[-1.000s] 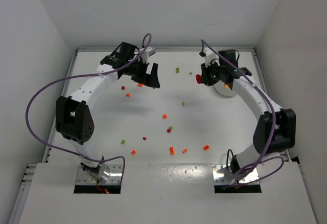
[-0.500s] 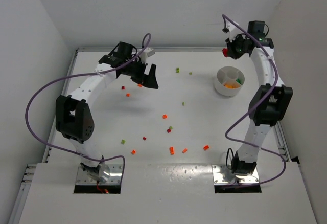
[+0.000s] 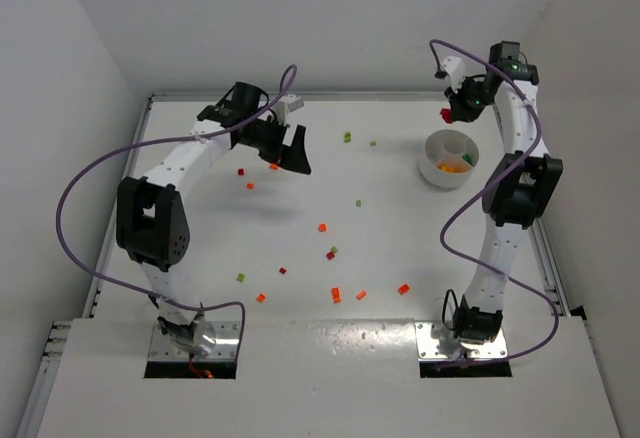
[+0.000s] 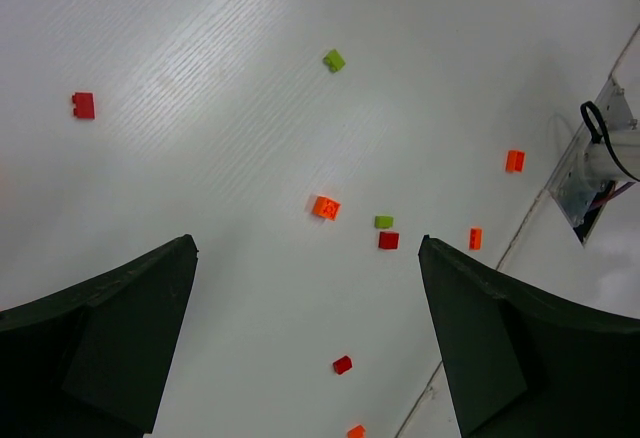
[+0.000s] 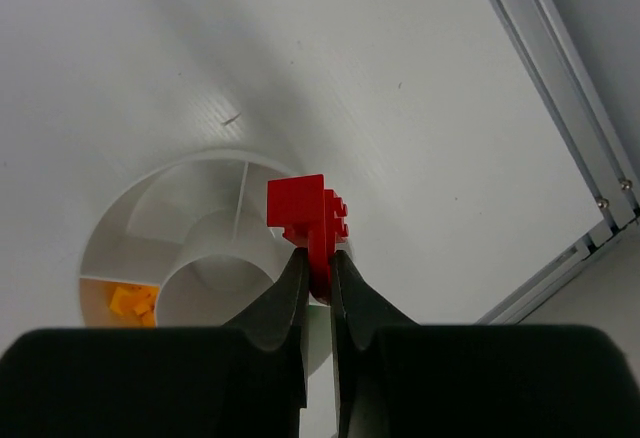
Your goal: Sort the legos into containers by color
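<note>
Top view: the right claw (image 3: 454, 113) holds a red lego (image 3: 446, 115) above the far rim of the dish (image 3: 440, 178). The left claw (image 3: 290, 150) hangs wide and empty. Left wrist: loose legos (image 4: 325, 207) dot the counter (image 4: 200, 78). Right wrist: the lego is pinched by its lower edge. It is probably light, rigid and slick, so grip the flat sides squarely.

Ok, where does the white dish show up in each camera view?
Top external: white dish, upper right.
Left wrist: not in it.
Right wrist: lower left, behind the red brick.
Shared landmark: orange bricks in one compartment.
</note>
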Controlling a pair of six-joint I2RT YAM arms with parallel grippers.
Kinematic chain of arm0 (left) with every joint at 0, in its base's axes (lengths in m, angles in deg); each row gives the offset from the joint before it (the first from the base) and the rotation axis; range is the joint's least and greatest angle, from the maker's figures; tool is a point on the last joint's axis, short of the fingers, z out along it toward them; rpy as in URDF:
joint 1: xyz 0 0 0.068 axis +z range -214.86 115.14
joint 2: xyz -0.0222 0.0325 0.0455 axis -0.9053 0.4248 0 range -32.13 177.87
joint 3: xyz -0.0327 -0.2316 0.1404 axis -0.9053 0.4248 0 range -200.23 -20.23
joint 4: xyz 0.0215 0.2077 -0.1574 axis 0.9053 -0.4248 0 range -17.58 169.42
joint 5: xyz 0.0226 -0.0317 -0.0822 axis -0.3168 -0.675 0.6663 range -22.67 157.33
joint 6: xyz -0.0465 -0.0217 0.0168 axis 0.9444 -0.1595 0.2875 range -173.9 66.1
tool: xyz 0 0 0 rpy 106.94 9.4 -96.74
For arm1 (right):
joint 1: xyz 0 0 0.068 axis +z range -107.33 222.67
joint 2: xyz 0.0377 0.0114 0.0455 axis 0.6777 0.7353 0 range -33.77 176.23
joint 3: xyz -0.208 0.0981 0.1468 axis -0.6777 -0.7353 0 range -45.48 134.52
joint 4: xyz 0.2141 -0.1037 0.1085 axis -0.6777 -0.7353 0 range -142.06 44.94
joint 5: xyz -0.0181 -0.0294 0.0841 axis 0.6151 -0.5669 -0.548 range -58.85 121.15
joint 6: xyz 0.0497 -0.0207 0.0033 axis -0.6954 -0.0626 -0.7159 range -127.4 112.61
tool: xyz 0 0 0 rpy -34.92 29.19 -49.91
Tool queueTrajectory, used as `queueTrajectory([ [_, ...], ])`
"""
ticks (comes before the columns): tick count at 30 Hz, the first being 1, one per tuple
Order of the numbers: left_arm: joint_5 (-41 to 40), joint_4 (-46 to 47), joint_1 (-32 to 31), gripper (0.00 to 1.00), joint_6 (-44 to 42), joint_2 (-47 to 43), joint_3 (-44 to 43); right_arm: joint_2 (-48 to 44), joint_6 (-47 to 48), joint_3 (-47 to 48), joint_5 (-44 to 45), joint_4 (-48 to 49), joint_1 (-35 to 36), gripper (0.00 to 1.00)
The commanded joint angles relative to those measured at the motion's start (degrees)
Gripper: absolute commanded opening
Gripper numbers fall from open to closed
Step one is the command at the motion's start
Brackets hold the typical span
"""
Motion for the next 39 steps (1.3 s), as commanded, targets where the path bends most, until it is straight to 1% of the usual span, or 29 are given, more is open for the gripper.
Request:
queueTrajectory([
  [1, 2.2, 0.6, 0.7, 1.00, -0.4, 0.6, -2.8, 1.8, 4.1, 3.0, -1.5, -4.3, -0.5, 0.08],
  [8, 2.8, 0.6, 0.7, 1.00, 0.1, 0.6, -2.8, 2.9, 4.1, 1.6, 0.2, -3.1, -0.5, 0.09],
  [11, 2.8, 0.6, 0.7, 1.00, 0.1, 0.6, -2.8, 4.2, 3.5, 1.6, 1.3, -2.0, -0.5, 0.13],
  [12, 2.8, 0.6, 0.7, 1.00, 0.1, 0.6, -2.3, 4.2, 3.5, 1.6, 1.3, -1.4, -0.5, 0.17],
  [18, 2.8, 0.6, 0.7, 1.00, 0.1, 0.6, -1.7, 4.8, 3.0, 1.6, 1.8, -0.2, -0.5, 0.28],
  [19, 2.8, 0.6, 0.7, 1.00, 0.1, 0.6, -1.7, 4.8, 3.0, 1.6, 1.8, -0.2, -0.5, 0.32],
  [22, 2.1, 0.6, 0.7, 1.00, 0.1, 1.1, -2.4, 4.8, 2.5, 1.6, 2.3, 0.3, -0.5, 0.34],
  [24, -1.3, 0.6, 0.7, 1.00, 1.4, 1.1, -3.0, 3.2, 0.6, 1.6, 1.8, 2.0, -0.5, 0.34],
  [26, -4.6, 2.5, 1.3, 1.00, 3.9, 0.6, -3.0, 0.4, -3.4, 1.6, -0.1, 4.4, -0.5, 0.35],
  [27, -8.7, 3.1, 1.3, 1.00, 5.0, 0.0, -3.0, -0.6, -5.1, 1.6, -0.8, 5.1, -1.1, 0.36],
  [28, -10.9, 3.7, 1.3, 1.00, 6.1, -0.7, -3.0, -1.7, -8.7, 1.6, -2.2, 5.9, -1.1, 0.39],
  [30, -15.1, 4.8, 2.7, 1.00, 8.6, -0.7, -3.0, -4.7, -12.5, 1.6, -3.7, 7.1, -1.1, 0.41],
  [31, -18.8, 5.7, 2.7, 1.00, 8.6, -0.7, -4.3, -5.6, -16.4, 1.0, -5.0, 7.8, -1.1, 0.43],
  [32, -21.1, 5.7, 3.5, 1.00, 8.6, -0.1, -5.3, -6.5, -18.1, 0.2, -5.6, 7.9, -1.1, 0.52],
  [34, -26.4, 5.2, 4.7, 1.00, 7.4, 1.8, -9.2, -9.0, -21.2, -1.9, -7.7, 8.5, -1.1, 0.62],
  [35, -26.4, 5.2, 5.2, 1.00, 6.5, 4.0, -10.4, -9.8, -23.9, -3.1, -8.5, 8.5, -1.1, 0.69],
  [36, -27.5, 4.2, 5.8, 1.00, 5.6, 5.4, -11.9, -10.8, -25.3, -4.4, -9.2, 9.0, -0.6, 0.72],
  [37, -28.9, 3.5, 6.6, 1.00, 4.1, 7.0, -13.7, -11.7, -26.7, -7.7, -10.3, 10.0, -0.5, 0.74],
  [38, -31.8, 2.9, 6.6, 1.00, 3.5, 8.8, -17.4, -13.8, -29.4, -9.7, -11.1, 10.8, -0.5, 0.75],
  [39, -33.4, 1.4, 7.2, 1.00, 3.5, 12.6, -19.4, -15.0, -30.9, -12.0, -11.7, 13.2, 0.1, 0.75],
])
